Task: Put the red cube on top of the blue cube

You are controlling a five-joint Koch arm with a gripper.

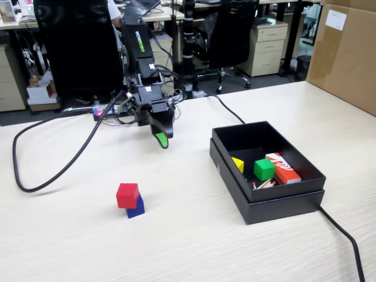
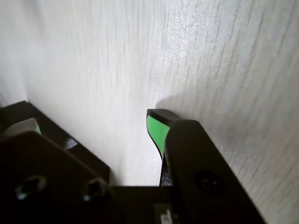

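On bench [image 1: 194, 247], front-left in the fixed view: red cube [image 1: 127, 195], sitting on top of blue cube [image 1: 136, 207]. The two touch; red is set off toward the left and slightly turned, so that blue's right face and lower corner show beneath it. Stack stands upright, nothing else beside it.

Behind the stack, toward the arm's base: tool [image 1: 161, 138], hanging above the bench with tips pointing down and toward the camera. From the tool, the stack lies nearer the camera and a little to the left, well apart. Neither cube has a long axis; both are plain cubes of one size.

Tool, condition: holds nothing, touches nothing. In the wrist view one green-faced finger [image 2: 157, 129] shows right of centre, with bare bench between it and the dark part at lower left, where a pale green patch shows at the edge. Jaws therefore stand apart, moderately. In the fixed view only one green tip is plain.

Task, judged: placement looks done, since red already rests on blue. The relation that counts for any coming move is the clear gap between tool and stack; a retreat toward the base would keep it, whereas a pass forward and left could knock the offset red cube off.

Right of the stack, well apart: black box [image 1: 258, 208], open, holding a green cube [image 1: 264, 169], a yellow piece [image 1: 237, 164] and a red-and-white carton [image 1: 282, 167]. Cable [image 1: 35, 187] loops across the left of the bench.
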